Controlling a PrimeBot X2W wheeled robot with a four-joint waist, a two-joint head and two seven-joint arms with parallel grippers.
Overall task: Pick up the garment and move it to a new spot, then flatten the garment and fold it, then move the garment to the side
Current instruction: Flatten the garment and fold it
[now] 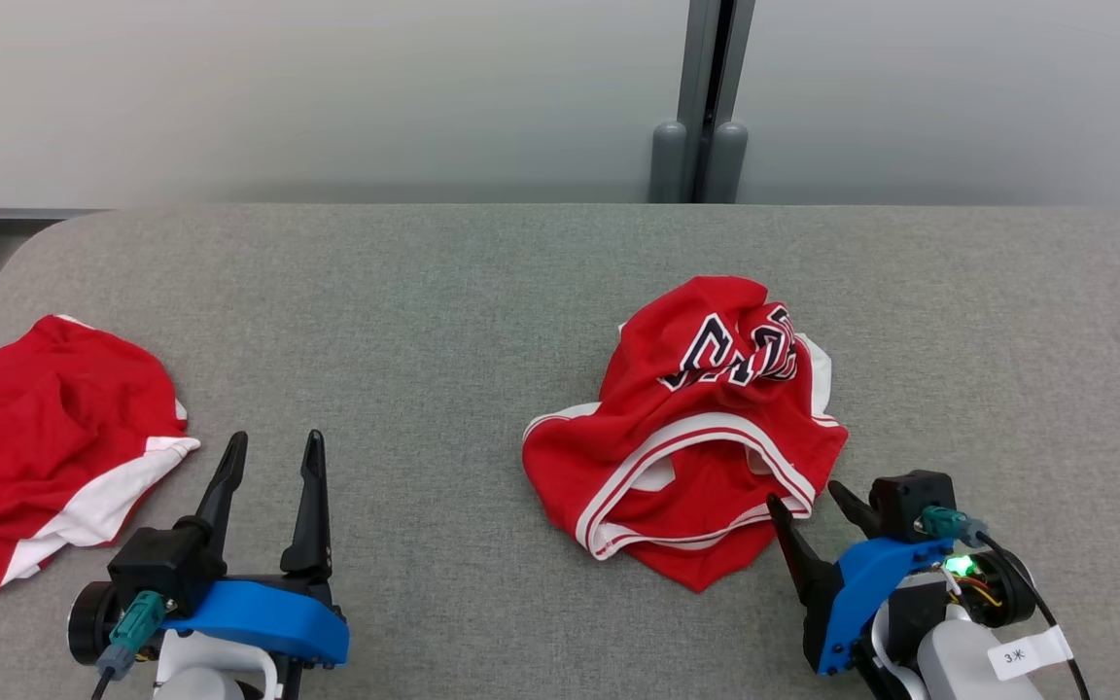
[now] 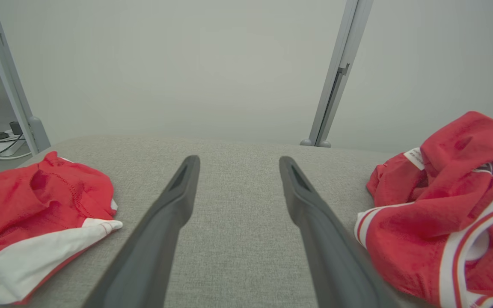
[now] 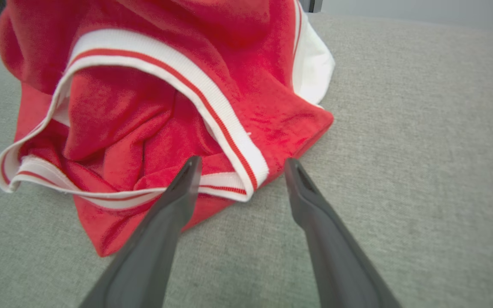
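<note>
Garment (image 1: pixel 696 428), a red jersey with white-and-red striped trim and dark lettering, lies crumpled in a heap on the grey table (image 1: pixel 482 292), right of centre and about midway between the table's far edge and the bottom of the head view. Not flattened, not folded: the cloth is bunched over itself, the trimmed opening gapes toward the robot, and a pointed corner of red sticks out at the near side. Right gripper (image 1: pixel 805 494) sits at the heap's near right edge, jaws spread wide. In the right wrist view one finger overlaps the striped hem and the other stands at the cloth's edge, mostly over bare table, with nothing pinched between them. Whether the tips touch the fabric cannot be told. Left gripper (image 1: pixel 275 437) hangs over bare table, well apart from the jersey, jaws likewise spread and empty. Second red garment (image 1: pixel 45 447), with a white panel, lies rumpled at the table's left end, near the left gripper; whether it is finished with or waiting cannot be told. Judgement: for the jersey the task is at its very start, the right arm lined up for the first pick-up and no grip made. Left to do: grasp, lift, move to a new spot, spread flat, fold, set aside.
</note>
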